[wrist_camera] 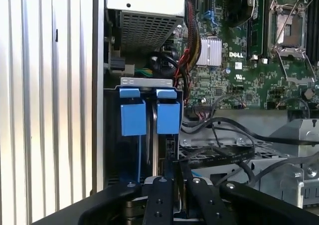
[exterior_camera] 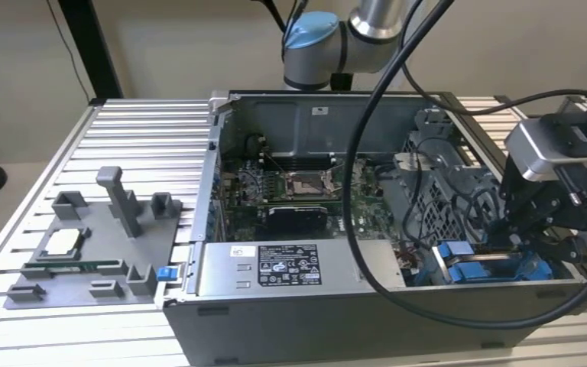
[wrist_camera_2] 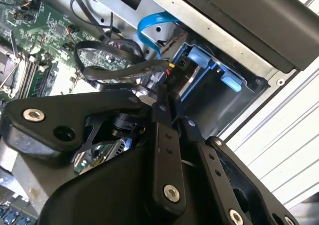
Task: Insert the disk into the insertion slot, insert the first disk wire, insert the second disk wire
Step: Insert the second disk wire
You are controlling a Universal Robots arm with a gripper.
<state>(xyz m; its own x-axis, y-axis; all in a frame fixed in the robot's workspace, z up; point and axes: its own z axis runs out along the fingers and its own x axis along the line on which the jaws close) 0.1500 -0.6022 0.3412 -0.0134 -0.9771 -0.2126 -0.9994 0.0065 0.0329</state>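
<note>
The black two-fingered gripper [wrist_camera_2: 167, 93] is clenched on a black cable connector [wrist_camera_2: 171, 79], just beside the blue-railed grey insertion slot [wrist_camera_2: 212, 93] at the exterior view's right.

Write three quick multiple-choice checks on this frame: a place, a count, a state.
1. In the exterior view the gripper is:
A. over the grey fixture on the table
B. at the case's corner on that view's right, by the slot
C. over the processor socket

2. Blue tabs side by side in the first wrist view:
A. two
B. four
C. none

3. The case is:
A. closed
B. open
C. off the table

B: the gripper hangs above the slot.
A: two tabs.
B: the case shows its motherboard.
</note>
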